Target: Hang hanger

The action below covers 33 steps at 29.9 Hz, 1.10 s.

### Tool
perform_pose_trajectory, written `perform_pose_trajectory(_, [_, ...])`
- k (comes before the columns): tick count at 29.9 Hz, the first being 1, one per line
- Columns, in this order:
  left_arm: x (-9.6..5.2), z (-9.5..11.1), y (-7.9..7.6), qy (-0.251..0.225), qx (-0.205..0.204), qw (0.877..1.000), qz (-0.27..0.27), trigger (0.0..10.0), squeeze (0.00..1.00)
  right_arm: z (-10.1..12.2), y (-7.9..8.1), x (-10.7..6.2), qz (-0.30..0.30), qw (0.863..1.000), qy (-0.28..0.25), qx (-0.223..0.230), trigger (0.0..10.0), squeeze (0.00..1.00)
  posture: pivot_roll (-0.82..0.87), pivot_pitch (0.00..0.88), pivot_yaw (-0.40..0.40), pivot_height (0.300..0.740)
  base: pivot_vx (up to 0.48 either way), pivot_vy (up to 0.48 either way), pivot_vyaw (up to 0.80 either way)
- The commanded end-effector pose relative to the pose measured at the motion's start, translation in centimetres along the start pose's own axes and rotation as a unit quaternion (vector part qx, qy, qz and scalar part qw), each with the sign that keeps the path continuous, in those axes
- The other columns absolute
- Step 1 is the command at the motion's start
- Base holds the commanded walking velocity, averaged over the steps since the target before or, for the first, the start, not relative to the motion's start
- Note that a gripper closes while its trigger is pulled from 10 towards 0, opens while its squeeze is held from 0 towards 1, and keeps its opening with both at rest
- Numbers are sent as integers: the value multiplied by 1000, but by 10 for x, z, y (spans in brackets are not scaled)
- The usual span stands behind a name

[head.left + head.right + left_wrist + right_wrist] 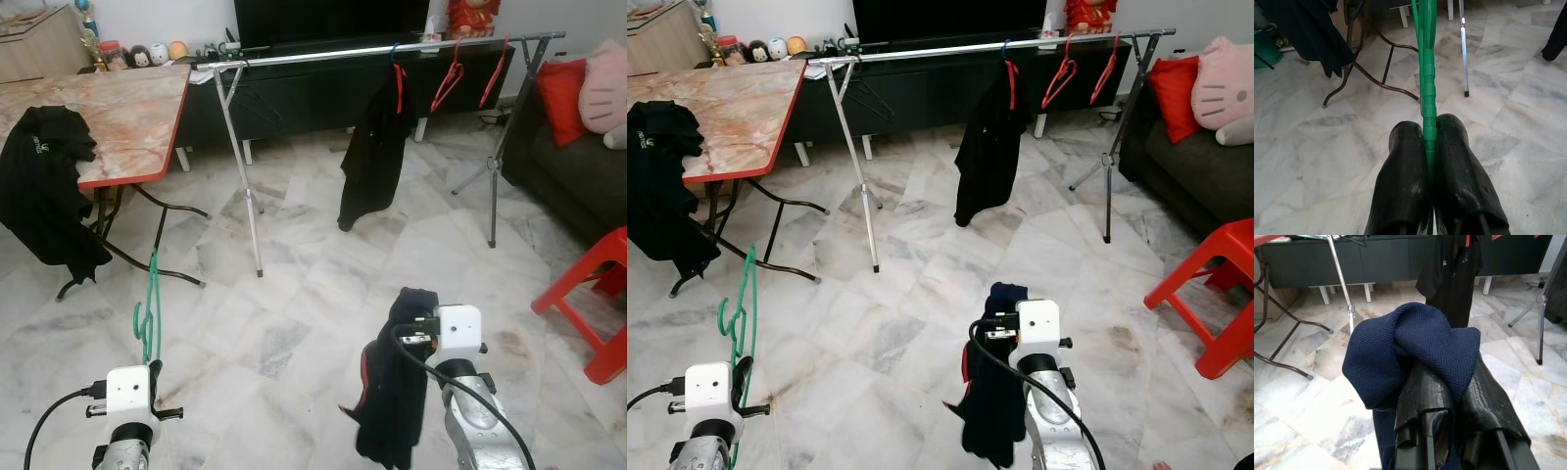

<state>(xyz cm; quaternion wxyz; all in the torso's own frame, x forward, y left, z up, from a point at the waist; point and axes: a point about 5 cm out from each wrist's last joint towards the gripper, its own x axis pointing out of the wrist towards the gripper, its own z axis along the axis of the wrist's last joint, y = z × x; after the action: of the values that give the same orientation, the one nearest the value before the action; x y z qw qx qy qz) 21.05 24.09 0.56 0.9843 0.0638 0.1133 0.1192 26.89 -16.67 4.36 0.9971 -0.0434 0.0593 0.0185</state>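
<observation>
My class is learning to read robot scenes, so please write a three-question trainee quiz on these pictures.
1. True or false: the left end effector grips a green hanger.
2. What does the right end effector hold: A a towel, B a dark navy garment, C a red hanger?
3. How many red hangers hang on the rail?

Key: 1 true. 2 B. 3 two, both empty.

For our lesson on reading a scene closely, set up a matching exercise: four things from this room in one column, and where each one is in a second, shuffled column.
Things:
1. green hanger
2. navy garment
3. red hangers
4. black jacket

Places:
A. draped over the marble table's edge
B. on the clothes rail
C. gripped by the left tool
D. gripped by the right tool

Pairs: 1-C, 2-D, 3-B, 4-A
</observation>
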Motion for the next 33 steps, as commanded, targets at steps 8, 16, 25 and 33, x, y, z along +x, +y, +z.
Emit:
perform_pose_trajectory(8, [-14, -49, 10, 131, 96, 986, -40, 10000, 0, 0, 2, 2, 0, 1000, -7, 4, 10000, 0, -66, 0, 69, 740, 0, 0, 0])
perform_pose_trajectory(16, [-42, -85, 30, 235, 103, 966, -7, 10000, 0, 4, 4, 6, 0, 1000, -13, 3, 10000, 0, -72, 0, 63, 740, 0, 0, 0])
perform_pose_trajectory(25, [-63, -110, 30, 317, 85, 945, 4, 10000, 0, 4, 6, 9, 3, 1000, -14, 2, 10000, 0, -84, 0, 66, 740, 0, 0, 0])
perform_pose_trajectory(33, [-74, -120, 19, 345, 41, 938, 1, 10000, 0, 5, -1, 9, -12, 1000, -21, -8, 10000, 0, -104, 0, 65, 740, 0, 105, 0])
